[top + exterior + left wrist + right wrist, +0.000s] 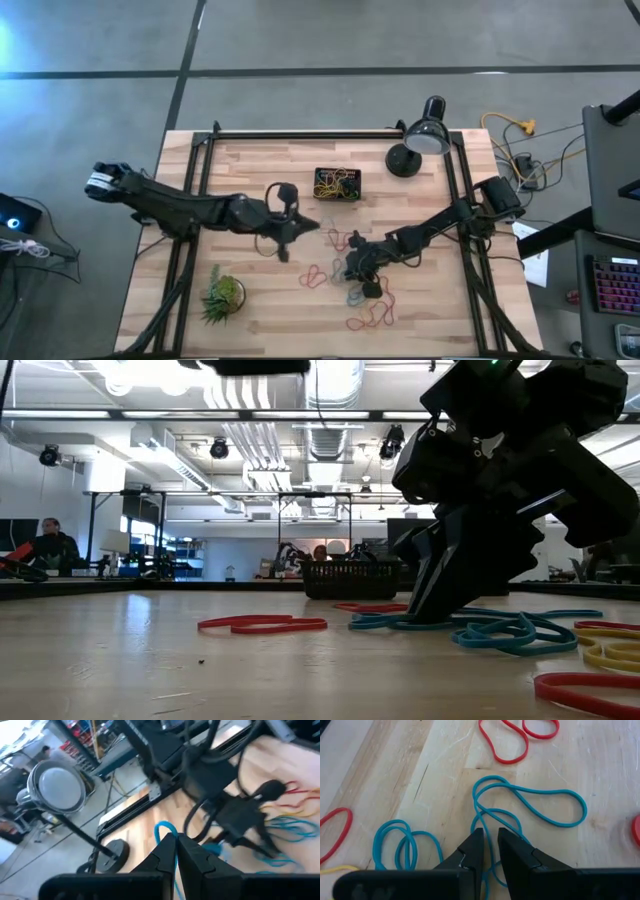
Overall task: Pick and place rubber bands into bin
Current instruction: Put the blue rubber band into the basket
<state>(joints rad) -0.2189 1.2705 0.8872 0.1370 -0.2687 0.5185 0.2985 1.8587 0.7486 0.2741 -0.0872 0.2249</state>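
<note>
Loose rubber bands in red [315,276], blue [530,802] and yellow [612,652] lie on the wooden table. The black bin [338,184], with several bands in it, stands at the far middle. My left gripper [308,227] hangs above the table's middle, shut on a blue rubber band [164,828]. My right gripper [490,834] stands with its tips down on the table among the blue bands [500,630], part open around strands of one. My left gripper pinches a blue rubber band between its two fingertips; a small loop [163,826] sticks out past them. The fingers point nearly level toward the table's right side. The band is lifted clear of the table. My right gripper has the strands of a blue rubber band [488,851] between its two fingers, which slant down from the table's right. The rest of the band [550,807] lies slack and flat on the wood.
A black desk lamp [420,140] stands at the far right, just right of the bin. A spiky green plant [222,295] sits at the near left. More red bands [368,318] lie near the front edge. Black frame rails [195,190] run along both table sides.
</note>
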